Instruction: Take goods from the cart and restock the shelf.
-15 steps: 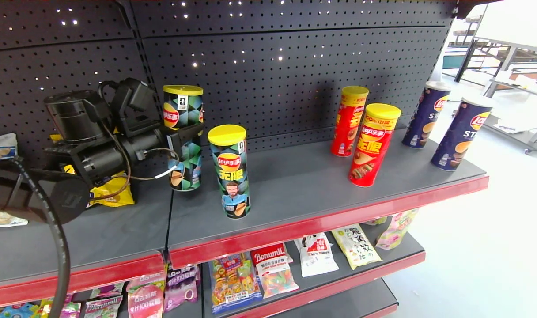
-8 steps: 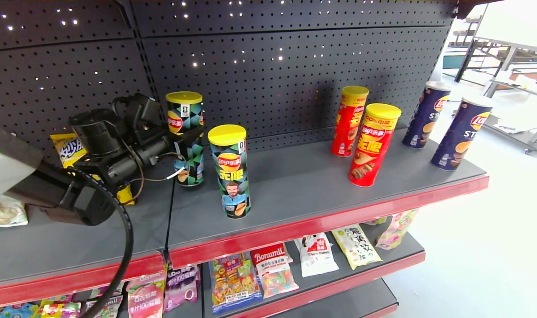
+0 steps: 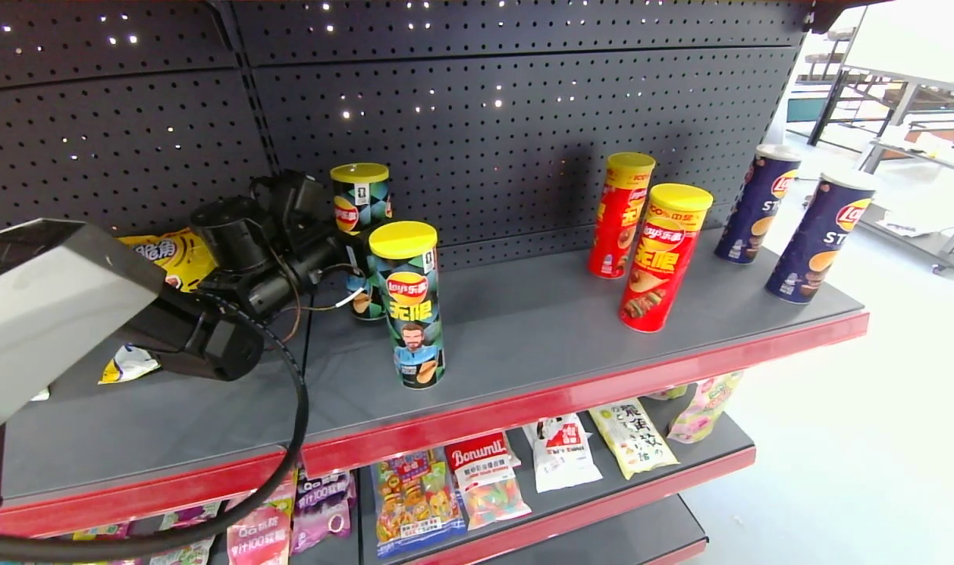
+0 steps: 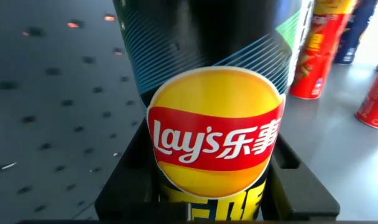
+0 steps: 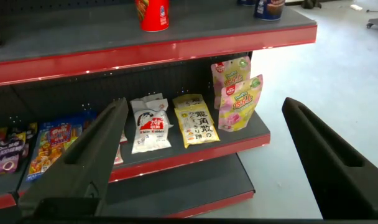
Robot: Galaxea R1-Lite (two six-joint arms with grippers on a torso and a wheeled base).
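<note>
Chip can (image 3: 360, 205) with a yellow lid and a green and black pattern stands upright at the far side of the upper shelf (image 3: 524, 337), close to the pegboard wall (image 3: 485, 118). The left gripper (image 3: 350, 263) is clamped around its middle, and the black fingers (image 4: 124, 186) press on either side of the can below its round label. The can's base is low at the shelf board, but a matching can (image 3: 409, 306) hides part of it, so I cannot tell whether it rests there. That matching can stands just near of the held one and slightly to its right, upright and apart from the gripper. To the left, behind the arm, a yellow snack bag (image 3: 163, 255) lies against the wall. Well to the right on the same shelf stand two red cans (image 3: 665, 259), one just behind the other, and farther right two dark blue cans (image 3: 818, 235) sit near the shelf's end. The shelf has a red front edge (image 3: 571, 400). On the lower shelf (image 3: 681, 463) beneath it lie flat candy and snack packets (image 3: 477, 479) in a row. The right gripper (image 5: 207, 158) hangs low before that lower shelf with its jaws spread wide, holding nothing. White, yellow and pink packets (image 5: 195, 121) lie beyond it.
</note>
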